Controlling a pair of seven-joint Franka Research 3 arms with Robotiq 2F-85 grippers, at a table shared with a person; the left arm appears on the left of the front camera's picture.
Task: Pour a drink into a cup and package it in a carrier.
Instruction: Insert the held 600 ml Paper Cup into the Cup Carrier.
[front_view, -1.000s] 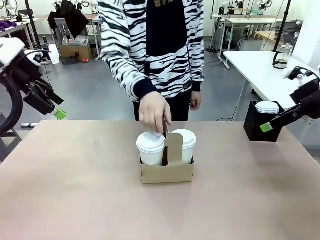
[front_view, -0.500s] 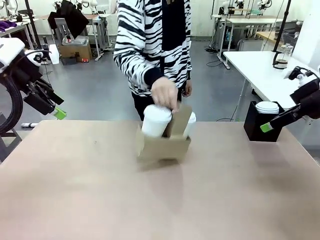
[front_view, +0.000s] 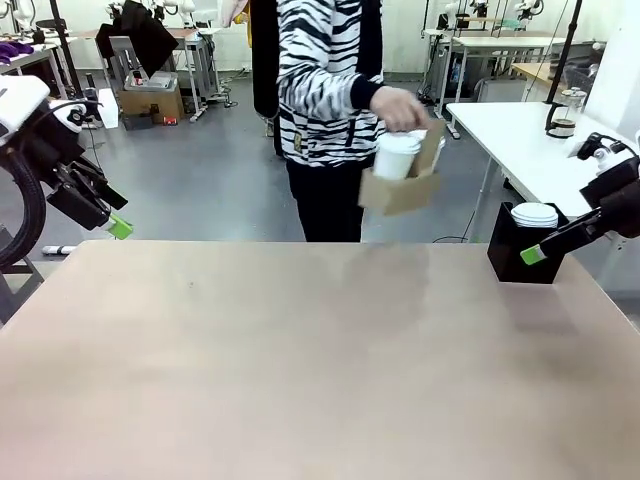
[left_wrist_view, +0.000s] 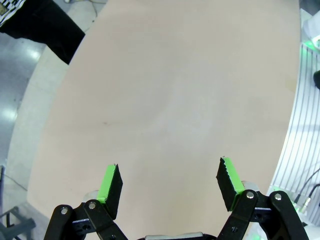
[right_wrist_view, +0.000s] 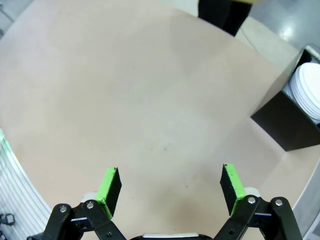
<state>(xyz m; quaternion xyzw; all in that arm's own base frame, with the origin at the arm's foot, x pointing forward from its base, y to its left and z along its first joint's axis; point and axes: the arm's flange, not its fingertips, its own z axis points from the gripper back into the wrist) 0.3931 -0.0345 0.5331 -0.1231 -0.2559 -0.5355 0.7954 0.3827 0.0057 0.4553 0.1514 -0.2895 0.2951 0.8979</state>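
Observation:
A person at the far side holds the brown cardboard carrier (front_view: 398, 190) in the air by its centre tab, off the table and right of the middle. A white lidded cup (front_view: 396, 156) stands in its near pocket, and a second one (front_view: 433, 143) peeks out behind the tab. My left gripper (front_view: 116, 224) hangs open just inside the table's left edge, with nothing between its green pads (left_wrist_view: 170, 182). Over the right edge, my right gripper (front_view: 533, 254) is open and empty too (right_wrist_view: 170, 182). The drink is out of view.
A black open box (front_view: 524, 256) with stacked white lids (front_view: 535, 213) stands at the table's far right, close by my right gripper; the right wrist view shows it too (right_wrist_view: 290, 120). A glass jug (front_view: 565, 110) sits on a white side table behind. The tan tabletop (front_view: 300, 380) is bare.
The person has lifted the carrier with both cups off the middle of the table and swung it up and to the right, turning away. Neither arm has moved.

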